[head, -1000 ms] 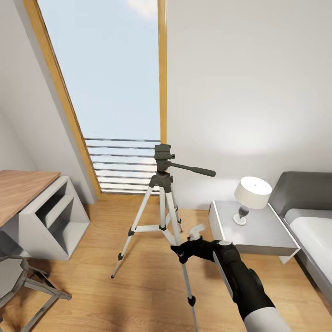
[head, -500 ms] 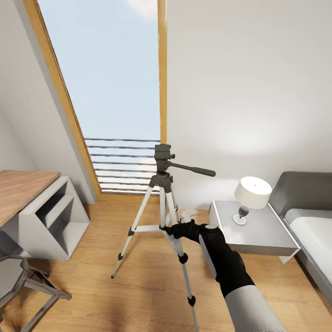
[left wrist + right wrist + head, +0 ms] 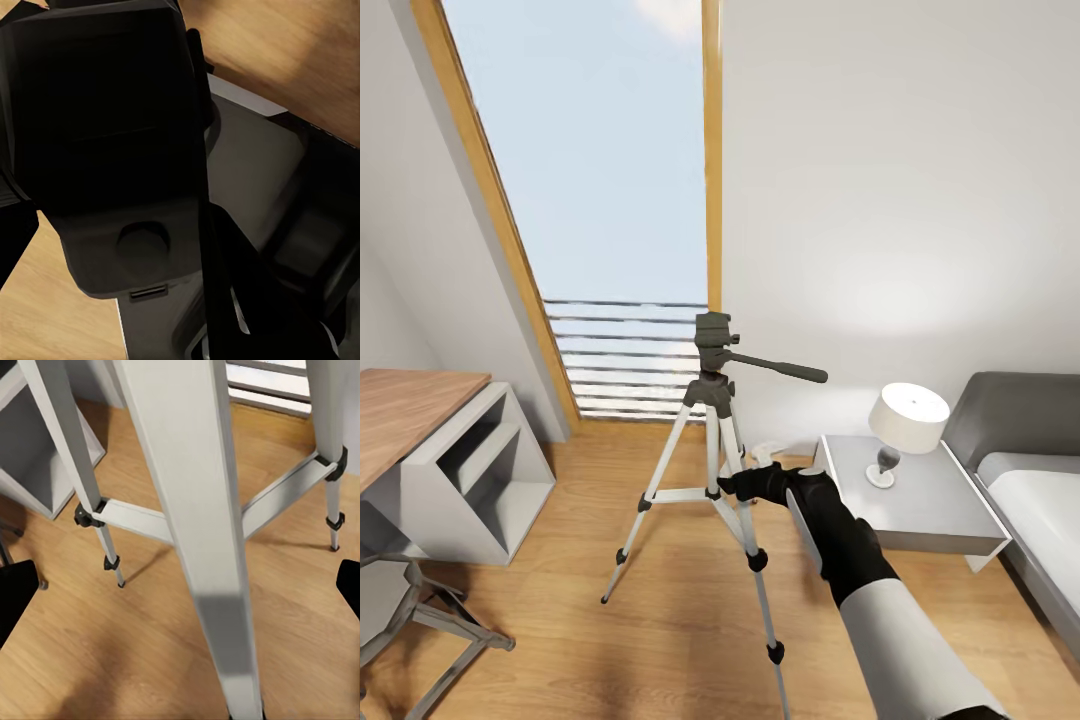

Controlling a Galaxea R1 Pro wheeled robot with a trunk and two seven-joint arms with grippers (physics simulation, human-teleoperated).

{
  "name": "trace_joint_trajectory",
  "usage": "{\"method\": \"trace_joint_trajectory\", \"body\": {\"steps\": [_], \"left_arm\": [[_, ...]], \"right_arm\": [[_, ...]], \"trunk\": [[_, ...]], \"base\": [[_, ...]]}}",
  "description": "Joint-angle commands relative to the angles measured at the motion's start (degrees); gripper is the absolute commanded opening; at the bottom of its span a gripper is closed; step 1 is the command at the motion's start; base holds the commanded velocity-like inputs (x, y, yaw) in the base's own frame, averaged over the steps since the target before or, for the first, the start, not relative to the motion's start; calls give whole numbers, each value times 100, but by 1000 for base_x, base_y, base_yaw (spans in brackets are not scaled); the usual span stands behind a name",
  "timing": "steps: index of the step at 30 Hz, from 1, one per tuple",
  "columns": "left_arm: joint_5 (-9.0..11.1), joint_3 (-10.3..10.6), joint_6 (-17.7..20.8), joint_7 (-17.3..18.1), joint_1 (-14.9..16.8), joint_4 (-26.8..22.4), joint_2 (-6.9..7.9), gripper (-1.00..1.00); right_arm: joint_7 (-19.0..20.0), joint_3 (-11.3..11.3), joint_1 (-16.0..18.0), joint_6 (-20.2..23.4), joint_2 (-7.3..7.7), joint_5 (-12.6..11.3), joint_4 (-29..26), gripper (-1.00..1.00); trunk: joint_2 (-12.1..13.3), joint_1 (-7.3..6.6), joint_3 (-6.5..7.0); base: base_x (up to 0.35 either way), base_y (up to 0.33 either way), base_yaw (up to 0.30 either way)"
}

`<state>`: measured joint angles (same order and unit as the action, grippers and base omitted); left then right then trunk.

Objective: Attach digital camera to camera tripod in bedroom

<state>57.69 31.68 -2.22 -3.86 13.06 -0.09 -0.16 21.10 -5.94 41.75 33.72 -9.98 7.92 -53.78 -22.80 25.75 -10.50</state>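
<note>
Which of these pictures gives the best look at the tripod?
The head view: the whole camera tripod stands on the wood floor by the window, head and pan handle included. The right wrist view shows its legs and braces close up. The left wrist view shows dark shapes I cannot identify.

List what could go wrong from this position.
1. The right tool sits right at the tripod leg; a nudge could tip it toward the window.
2. In the right wrist view the leg runs between the open fingers; closing there grips a leg, not the head.
</note>
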Motion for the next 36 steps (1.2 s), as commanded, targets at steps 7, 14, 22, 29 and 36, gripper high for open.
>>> {"method": "trace_joint_trajectory", "body": {"steps": [7, 14, 22, 29, 36], "left_arm": [[41, 48, -15, -1, 3, 1, -2, -100], [41, 48, -15, -1, 3, 1, -2, -100], [41, 48, -15, -1, 3, 1, -2, -100], [39, 48, -15, -1, 3, 1, -2, -100], [40, 48, -15, -1, 3, 1, -2, -100]], "right_arm": [[43, 5, 15, 7, -2, 61, 18, 100], [32, 5, 75, -42, -2, 60, 133, 100], [-63, 12, 429, -391, -2, 61, 795, 100], [-106, 14, 496, -531, -2, 66, 994, 100], [-107, 14, 500, -542, -2, 61, 1009, -100]], "trunk": [[-11, 3, -11], [-11, 3, -11], [-11, 3, -11], [-11, 3, -11], [-11, 3, -11]], "base": [[0, 0, 0], [0, 0, 0], [0, 0, 0], [0, 0, 0], [0, 0, 0]]}}
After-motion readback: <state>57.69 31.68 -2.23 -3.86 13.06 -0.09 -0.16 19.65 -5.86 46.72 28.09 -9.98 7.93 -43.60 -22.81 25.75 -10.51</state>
